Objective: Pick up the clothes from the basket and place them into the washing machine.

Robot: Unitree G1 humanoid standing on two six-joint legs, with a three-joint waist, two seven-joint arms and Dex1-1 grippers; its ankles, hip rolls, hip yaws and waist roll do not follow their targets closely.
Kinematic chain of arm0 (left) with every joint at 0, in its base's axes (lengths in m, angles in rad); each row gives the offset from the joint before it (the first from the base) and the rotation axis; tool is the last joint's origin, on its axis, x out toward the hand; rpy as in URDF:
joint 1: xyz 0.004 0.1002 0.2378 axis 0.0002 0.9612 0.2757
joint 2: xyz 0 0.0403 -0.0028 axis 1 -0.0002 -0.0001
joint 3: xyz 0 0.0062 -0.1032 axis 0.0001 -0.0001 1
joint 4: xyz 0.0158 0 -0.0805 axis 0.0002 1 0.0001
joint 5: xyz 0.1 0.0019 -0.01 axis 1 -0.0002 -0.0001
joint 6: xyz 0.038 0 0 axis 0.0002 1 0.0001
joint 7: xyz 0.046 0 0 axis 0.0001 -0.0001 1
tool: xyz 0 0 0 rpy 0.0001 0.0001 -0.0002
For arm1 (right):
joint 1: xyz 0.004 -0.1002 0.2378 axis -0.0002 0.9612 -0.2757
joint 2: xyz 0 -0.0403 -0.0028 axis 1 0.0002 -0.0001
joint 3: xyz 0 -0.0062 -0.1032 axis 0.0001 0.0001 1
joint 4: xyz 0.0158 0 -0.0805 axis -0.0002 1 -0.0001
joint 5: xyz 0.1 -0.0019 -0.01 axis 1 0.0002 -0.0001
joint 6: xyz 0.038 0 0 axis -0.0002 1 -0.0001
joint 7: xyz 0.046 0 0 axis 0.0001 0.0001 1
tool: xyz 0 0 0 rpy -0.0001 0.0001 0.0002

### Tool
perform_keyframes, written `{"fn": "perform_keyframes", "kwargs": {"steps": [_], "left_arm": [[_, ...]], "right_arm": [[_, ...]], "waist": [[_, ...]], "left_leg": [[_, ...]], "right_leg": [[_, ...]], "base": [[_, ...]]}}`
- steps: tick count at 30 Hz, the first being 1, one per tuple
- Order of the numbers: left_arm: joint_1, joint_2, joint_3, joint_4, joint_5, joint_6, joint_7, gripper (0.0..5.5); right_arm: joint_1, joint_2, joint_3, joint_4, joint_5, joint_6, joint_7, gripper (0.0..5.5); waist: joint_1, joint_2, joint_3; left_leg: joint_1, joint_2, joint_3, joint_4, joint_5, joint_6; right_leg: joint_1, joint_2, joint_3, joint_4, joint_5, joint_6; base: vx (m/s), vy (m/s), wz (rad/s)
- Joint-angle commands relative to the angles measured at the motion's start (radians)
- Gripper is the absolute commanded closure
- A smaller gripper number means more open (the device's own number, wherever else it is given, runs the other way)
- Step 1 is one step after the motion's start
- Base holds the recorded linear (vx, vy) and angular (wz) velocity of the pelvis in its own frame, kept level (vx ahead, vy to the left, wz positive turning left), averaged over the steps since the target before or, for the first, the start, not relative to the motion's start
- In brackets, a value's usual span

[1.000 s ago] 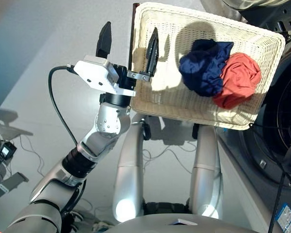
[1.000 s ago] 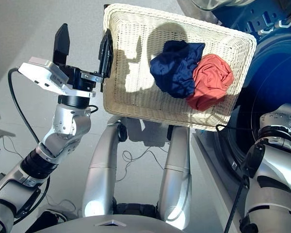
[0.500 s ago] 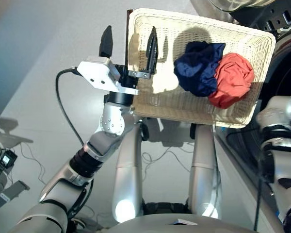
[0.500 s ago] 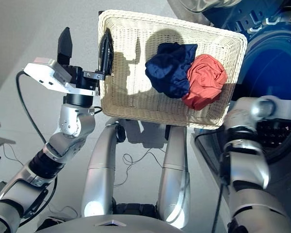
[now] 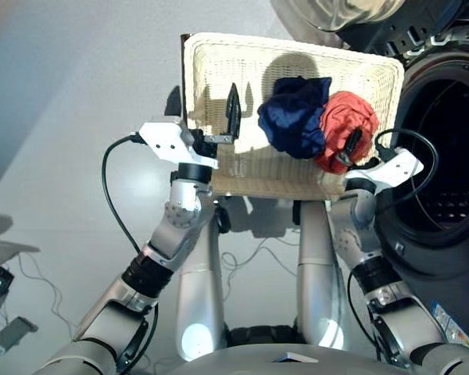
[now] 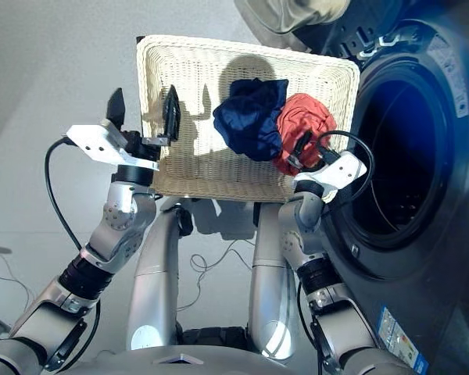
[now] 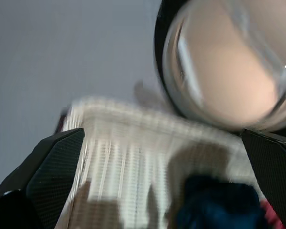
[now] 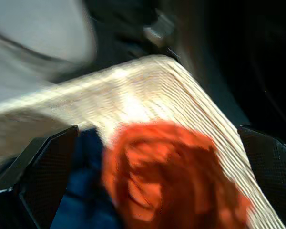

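Note:
The cream wicker basket [image 5: 219, 70] holds a navy cloth [image 5: 293, 117] with a red cloth [image 5: 352, 125] beside it. My left gripper [image 6: 144, 111] is open and straddles the basket's left wall, one finger inside and one outside. On the other side, my right gripper [image 5: 363, 147] is open at the basket's front right corner, at the red cloth [image 8: 167, 181], with nothing held. The washing machine [image 6: 399, 156] stands at the right, its drum hole dark and open.
The machine's round glass door [image 5: 352, 12] hangs open beyond the basket's far edge. Cables [image 5: 250, 254] trail on the grey floor [image 5: 62, 117] below the basket. A black cable [image 5: 410, 148] loops from my right wrist in front of the drum.
The view has tilted toward the machine. My right arm has risen into view and brought its open gripper up to the red cloth. The left gripper keeps its place at the basket's left wall.

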Motion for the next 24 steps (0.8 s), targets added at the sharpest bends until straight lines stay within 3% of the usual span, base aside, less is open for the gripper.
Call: {"fn": "perform_keyframes", "kwargs": {"steps": [1, 8, 12, 24], "left_arm": [[-0.11, -0.013, -0.047, 0.11, 0.05, -0.001, -0.015, 0.0], [-0.316, -0.058, -0.121, 0.375, 0.087, 0.024, -0.053, 0.0], [-0.361, -0.091, -0.136, 0.416, 0.06, 0.025, -0.063, 0.0], [-0.503, -0.19, -0.166, 0.608, -0.039, 0.074, -0.087, 0.0]], "right_arm": [[-0.032, -0.042, -0.005, -0.136, -0.141, -0.008, 0.011, 0.0], [-0.126, -0.089, 0.099, -0.232, -0.23, 0.04, 0.058, 0.0], [-0.163, -0.088, 0.151, -0.25, -0.238, 0.06, 0.089, 0.0], [-0.327, 0.024, 0.363, -0.274, -0.153, 0.104, 0.178, 0.0]], "waist": [[0.008, -0.032, -0.012], [-0.022, -0.073, -0.012], [-0.028, -0.082, -0.012], [-0.046, -0.107, -0.012]], "left_leg": [[0.036, 0.007, 0.011, 0.142, -0.192, -0.015], [0.04, 0.019, 0.013, 0.146, -0.181, -0.026], [0.037, 0.023, 0.013, 0.149, -0.178, -0.03], [-0.002, 0.04, 0.01, 0.175, -0.176, -0.045]], "right_leg": [[0.026, 0.024, -0.037, -0.161, 0.139, -0.029], [0.03, 0.033, -0.033, -0.161, 0.148, -0.027], [0.029, 0.037, -0.031, -0.161, 0.151, -0.027], [-0.001, 0.053, -0.032, -0.139, 0.148, -0.034]], "base": [[0.0, 0.0, 0.0], [0.0, 0.0, 0.0], [0.0, 0.0, 0.0], [0.0, 0.0, 0.0]]}}
